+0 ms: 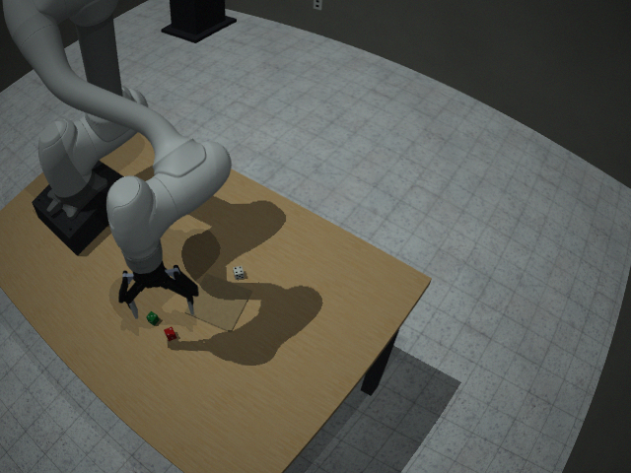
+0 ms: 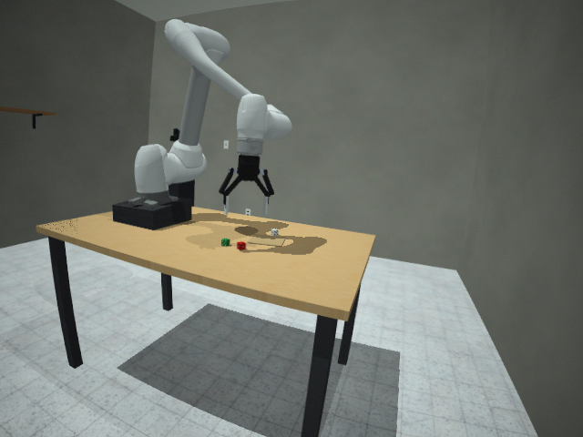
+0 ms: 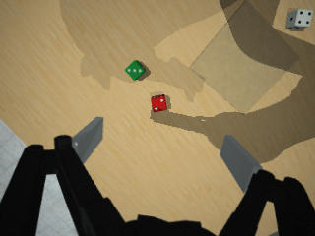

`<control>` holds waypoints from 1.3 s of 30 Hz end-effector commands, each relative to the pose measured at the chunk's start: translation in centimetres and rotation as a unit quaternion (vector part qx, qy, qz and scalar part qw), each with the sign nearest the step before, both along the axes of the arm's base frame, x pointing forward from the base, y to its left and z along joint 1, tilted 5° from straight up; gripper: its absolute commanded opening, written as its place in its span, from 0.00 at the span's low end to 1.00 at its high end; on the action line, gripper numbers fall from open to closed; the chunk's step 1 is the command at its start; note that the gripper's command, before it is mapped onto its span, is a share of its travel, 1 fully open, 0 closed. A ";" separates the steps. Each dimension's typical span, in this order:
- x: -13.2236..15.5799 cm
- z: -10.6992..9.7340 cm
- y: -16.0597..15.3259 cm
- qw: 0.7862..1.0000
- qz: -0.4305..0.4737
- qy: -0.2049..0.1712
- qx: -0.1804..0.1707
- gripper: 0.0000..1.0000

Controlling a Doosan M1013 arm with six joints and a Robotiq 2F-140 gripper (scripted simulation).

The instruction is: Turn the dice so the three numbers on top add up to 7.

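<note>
A green die lies on the table, with three pips on top in the wrist view. A red die lies near it, with two pips on top. A white die lies beyond the mat, showing four pips on top. The thin square tan mat lies flat, partly in shadow, with no die on it. My gripper is open and empty, pointing down, high above the table near the green and red dice.
The table bears the arm's black base at its far left end in the top and exterior views. The arm's shadows fall across the mat and the wood around it. A table edge shows at the wrist view's lower left.
</note>
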State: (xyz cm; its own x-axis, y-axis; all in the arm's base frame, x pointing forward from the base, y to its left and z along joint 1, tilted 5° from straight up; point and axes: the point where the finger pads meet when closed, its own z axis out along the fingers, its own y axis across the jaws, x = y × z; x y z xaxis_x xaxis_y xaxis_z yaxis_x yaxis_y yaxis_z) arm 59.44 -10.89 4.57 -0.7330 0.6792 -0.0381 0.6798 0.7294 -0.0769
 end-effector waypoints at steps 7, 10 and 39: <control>0.1 -6.4 -0.5 1.000 0.000 0.000 0.001 1.00; 0.1 -7.1 -0.6 1.000 0.000 0.000 0.001 1.00; 0.1 -7.7 -0.6 1.000 0.000 0.000 0.001 1.00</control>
